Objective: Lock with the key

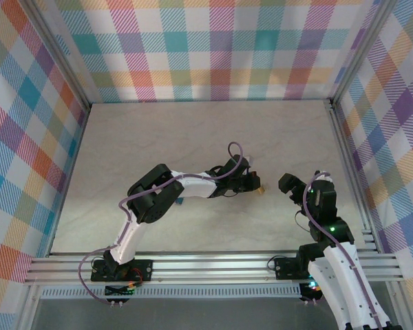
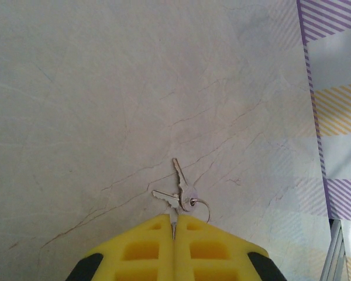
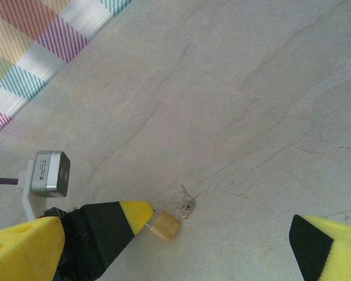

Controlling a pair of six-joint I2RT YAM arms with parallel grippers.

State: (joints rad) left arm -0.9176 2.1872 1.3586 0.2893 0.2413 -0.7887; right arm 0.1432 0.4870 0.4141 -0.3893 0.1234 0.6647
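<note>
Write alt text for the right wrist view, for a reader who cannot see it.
The left hand holds a small brass padlock at its yellow fingertips; a bunch of silver keys lies just beyond on the pale marbled table. The right hand stands wide open in the foreground.

The lock [image 3: 164, 226] tucked away!
Up close, the left gripper [image 2: 174, 234] covers its body with closed tips; overhead, the keys [image 2: 184, 196] are too small to tell; the right gripper [image 3: 175, 249] has fingers running off the bottom edge.

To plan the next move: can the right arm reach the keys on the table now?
Probably yes: the open right gripper faces the keys on bare table. The shut left gripper and brass padlock sit close beside them, so room is tight.
</note>
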